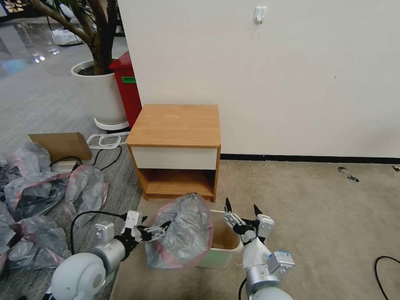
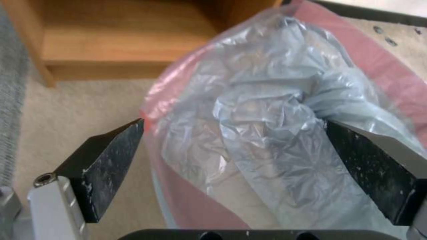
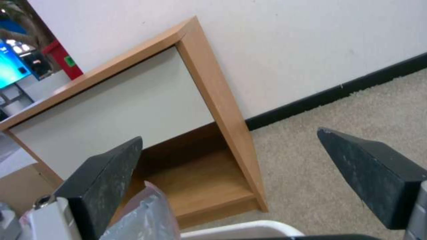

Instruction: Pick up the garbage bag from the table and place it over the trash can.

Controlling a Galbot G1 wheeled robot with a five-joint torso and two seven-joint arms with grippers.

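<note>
1. Beige carpet runs up to a white wall, and the table (image 1: 174,125) stands against it with its top bare.
2. Just in front of the table sits the bin (image 1: 225,243), with the bag (image 1: 181,233) draped over the side of it nearest our left gripper (image 1: 156,232).
3. We see our left gripper spread wide right at the bag's pink rim; in the left wrist view the grey plastic bulges between the jaws, and we judge it to be gripping nothing.
4. Our right gripper (image 1: 243,210) hangs above the far side of the bin, jaws apart and empty, with the bag well off to its left.
5. We judge the bag only half on: much of the bin's mouth looks uncovered.
6. To do this well, we should pinch the pink band itself, not the loose grey middle, and draw it across toward the right gripper, keeping the film slack so it does not tear.
</note>
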